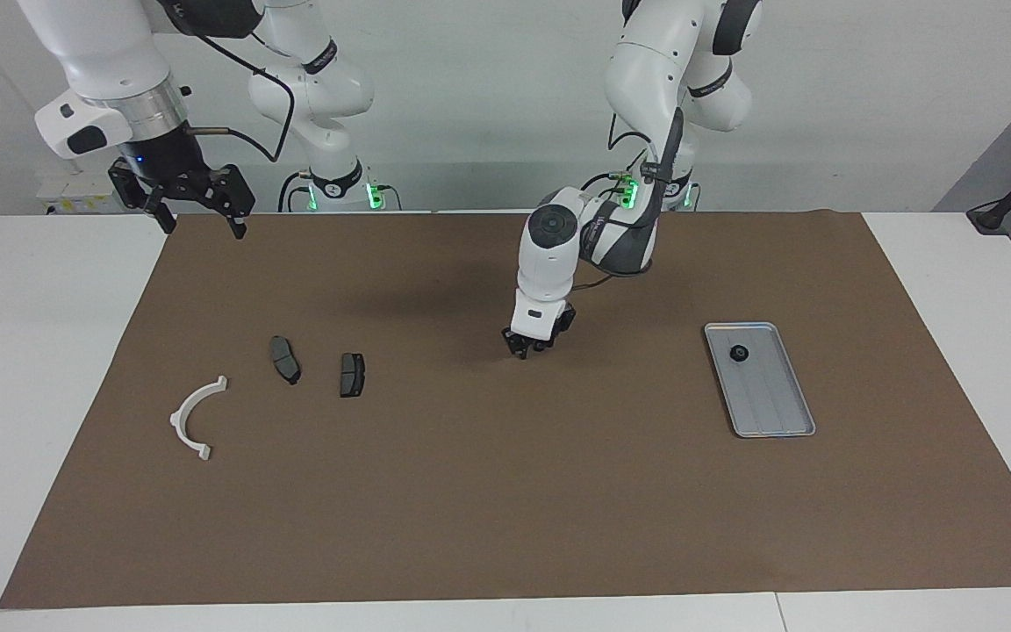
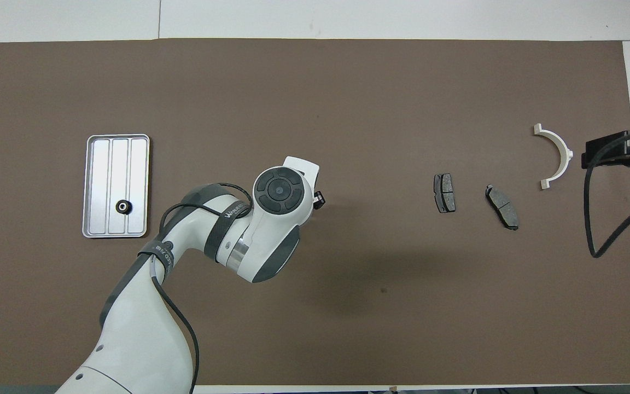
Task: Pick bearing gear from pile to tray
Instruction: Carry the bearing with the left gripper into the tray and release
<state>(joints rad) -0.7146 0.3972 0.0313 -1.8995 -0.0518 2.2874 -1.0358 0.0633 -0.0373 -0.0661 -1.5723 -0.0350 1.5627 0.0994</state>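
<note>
Your right gripper (image 1: 198, 221) hangs spread wide and holding nothing, wrist straight down, over the side of the brown mat (image 1: 470, 500) at the right arm's end.

Next comes the pile: a white arc bracket (image 1: 177, 420) close to the mat's edge, then two dark brake pads (image 1: 284, 360) (image 1: 352, 375) lying flat and apart from each other.

Your left gripper (image 1: 528, 349) is at mid-table. Its arm is folded, elbow up, and the wrist is tipped down low over the mat. You cannot tell whether it grips anything.

The silver tray (image 1: 777, 412) lies toward the left arm's end. One small black round bearing gear (image 1: 739, 355) sits in its end nearer the robots. Bare mat stretches between pads, gripper and tray.
</note>
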